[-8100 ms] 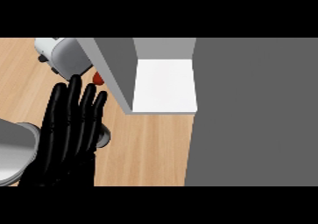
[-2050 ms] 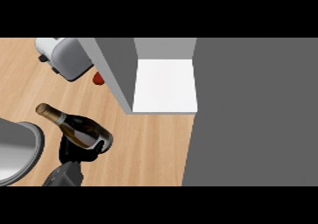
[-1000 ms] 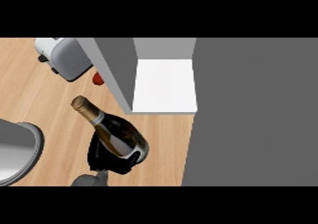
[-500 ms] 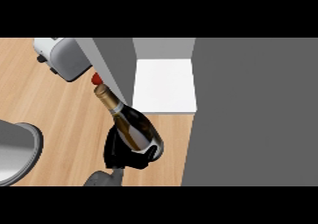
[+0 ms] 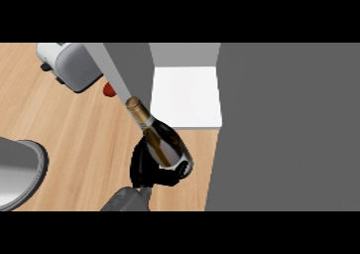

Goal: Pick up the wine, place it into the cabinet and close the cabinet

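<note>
Black hand (image 5: 150, 171) grips one wine bottle (image 5: 162, 141).

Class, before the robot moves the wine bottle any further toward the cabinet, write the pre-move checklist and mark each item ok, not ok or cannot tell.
1. Hand curled round the wine bottle: ok.
2. Cabinet door open: ok.
3. White shelf showing bare surface to receive the bottle: ok.
4. Bottle neck clear of the door's edge: cannot tell, they overlap in the head view.
5. Bottle already on the shelf: not ok.
6. Toaster out of the path: ok.
</note>
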